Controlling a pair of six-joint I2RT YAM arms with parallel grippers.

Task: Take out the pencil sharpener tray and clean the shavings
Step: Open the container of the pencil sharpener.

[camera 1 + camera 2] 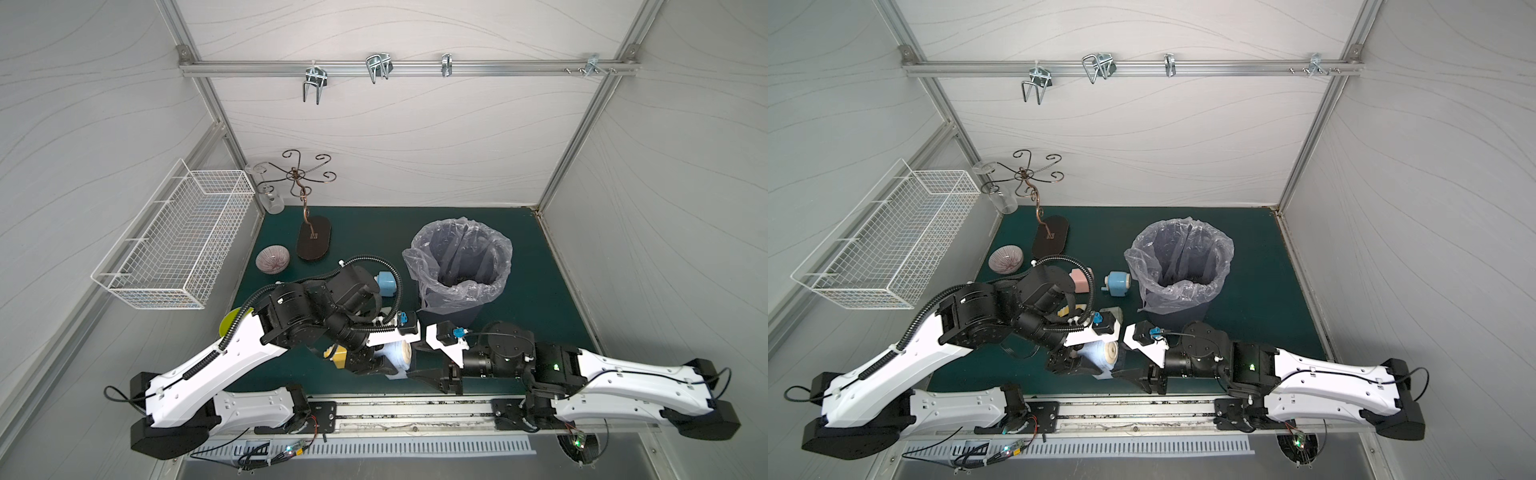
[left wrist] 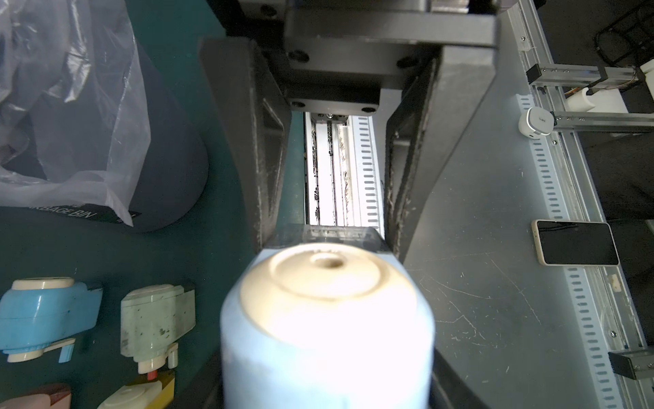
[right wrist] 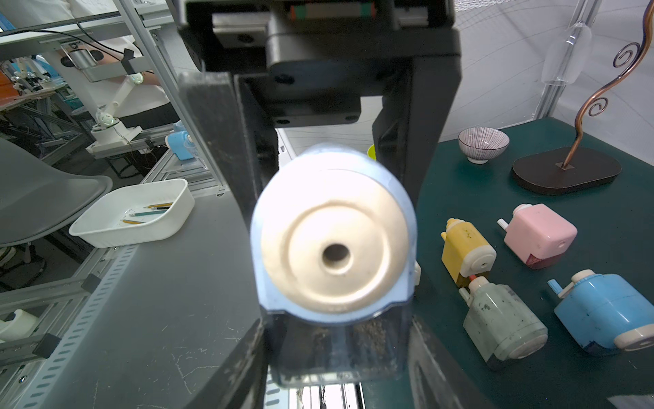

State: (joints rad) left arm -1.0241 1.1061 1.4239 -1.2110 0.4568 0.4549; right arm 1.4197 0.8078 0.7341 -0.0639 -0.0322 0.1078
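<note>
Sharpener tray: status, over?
Left claw clamps the blue sharpener; right claw shut on its tray. Tray not yet out, shavings inside. Bin close by; other sharpeners stand apart.

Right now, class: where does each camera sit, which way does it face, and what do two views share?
Both top views: overhead, looking down at the green mat; left arm and right arm show.
Left wrist: on the left arm, looking past the light blue pencil sharpener at the right gripper.
Right wrist: on the right arm, facing the left gripper; own fingers grip the clear tray.
Shared: both wrist views show that sharpener and the pale green sharpener.
</note>
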